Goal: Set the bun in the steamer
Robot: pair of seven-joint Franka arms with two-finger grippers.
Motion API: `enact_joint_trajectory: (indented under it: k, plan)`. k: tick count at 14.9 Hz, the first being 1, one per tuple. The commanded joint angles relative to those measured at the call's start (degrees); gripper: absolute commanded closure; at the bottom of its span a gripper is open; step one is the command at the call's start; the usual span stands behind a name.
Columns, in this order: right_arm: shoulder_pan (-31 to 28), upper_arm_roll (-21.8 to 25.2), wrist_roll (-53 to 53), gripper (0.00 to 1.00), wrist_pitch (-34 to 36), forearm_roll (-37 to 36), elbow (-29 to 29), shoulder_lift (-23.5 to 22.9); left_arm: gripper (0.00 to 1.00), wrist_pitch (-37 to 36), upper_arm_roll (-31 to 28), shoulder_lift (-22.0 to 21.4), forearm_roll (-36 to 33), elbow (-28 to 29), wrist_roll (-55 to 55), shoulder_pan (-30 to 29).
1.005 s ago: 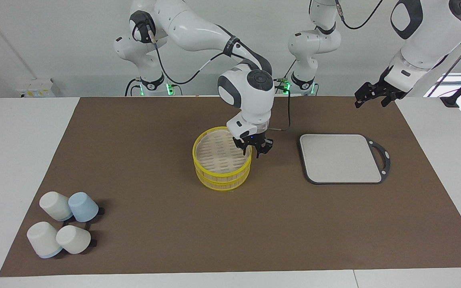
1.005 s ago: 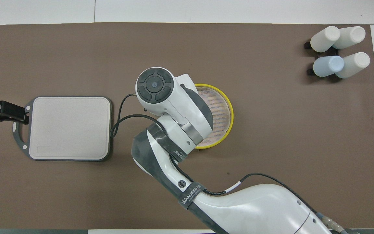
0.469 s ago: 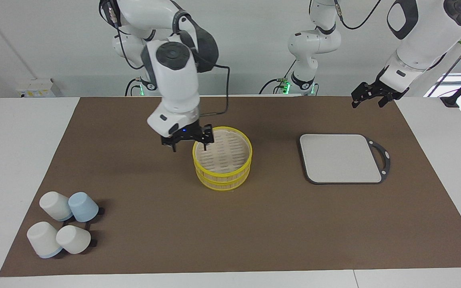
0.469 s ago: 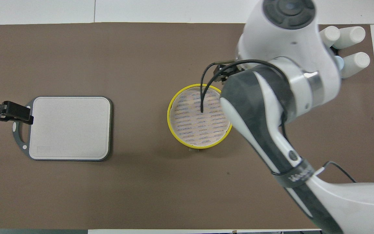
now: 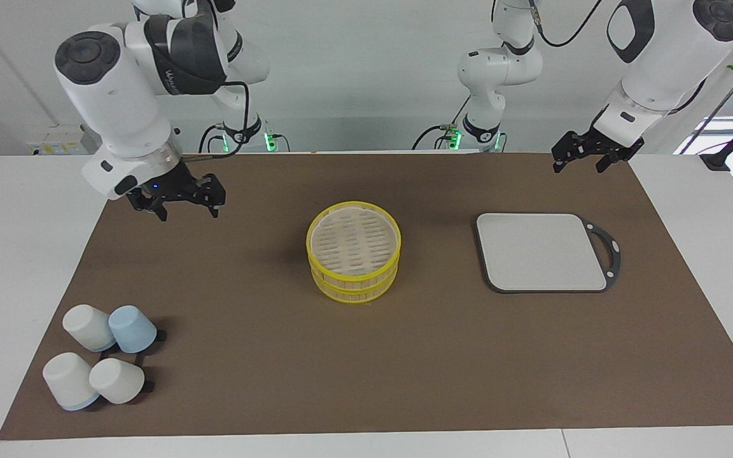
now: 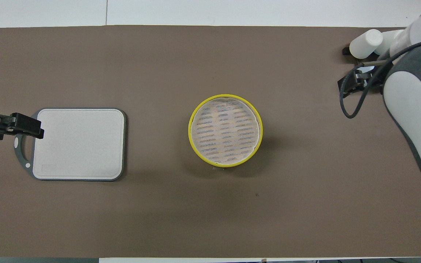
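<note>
Both end effectors raised at mat (image 5: 265, 356) edges | steamer (image 5: 354, 259) mid-mat

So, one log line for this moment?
steamer: lid on | bun: unseen | right pincer: open, empty, over mat | left pincer: waiting

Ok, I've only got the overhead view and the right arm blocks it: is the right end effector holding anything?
Observer: No, the right end effector hangs open and empty over the mat.
Operator: And the left arm?
Observer: It waits; the left end effector is raised in the air, open.
Operator: What does the steamer look like side on?
Observer: The steamer stands as two stacked yellow tiers.
</note>
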State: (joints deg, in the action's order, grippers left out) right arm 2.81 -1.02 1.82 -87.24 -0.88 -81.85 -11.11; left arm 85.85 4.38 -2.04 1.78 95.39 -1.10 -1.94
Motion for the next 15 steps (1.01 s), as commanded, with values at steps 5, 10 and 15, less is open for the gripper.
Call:
enact_joint_trajectory:
  k: [5, 10, 15]
  plan:
    - [-5.62, -0.74, -3.66, 0.0, -11.46, 1.67, -20.46, 14.37, 0.0, 1.08, -0.68, -0.24, -1.34, 0.32, -0.14, 0.88]
    - [-7.3, -0.74, -4.37, 0.0, -3.56, 1.76, -11.67, 10.32, 0.0, 4.4, -0.6, -0.24, -1.25, 0.58, -0.22, 0.88]
    - [-8.18, -0.65, -4.37, 0.0, -3.91, 1.41, -11.49, 10.23, 0.0, 4.5, -0.68, -0.24, -1.34, 0.67, -0.22, 0.79]
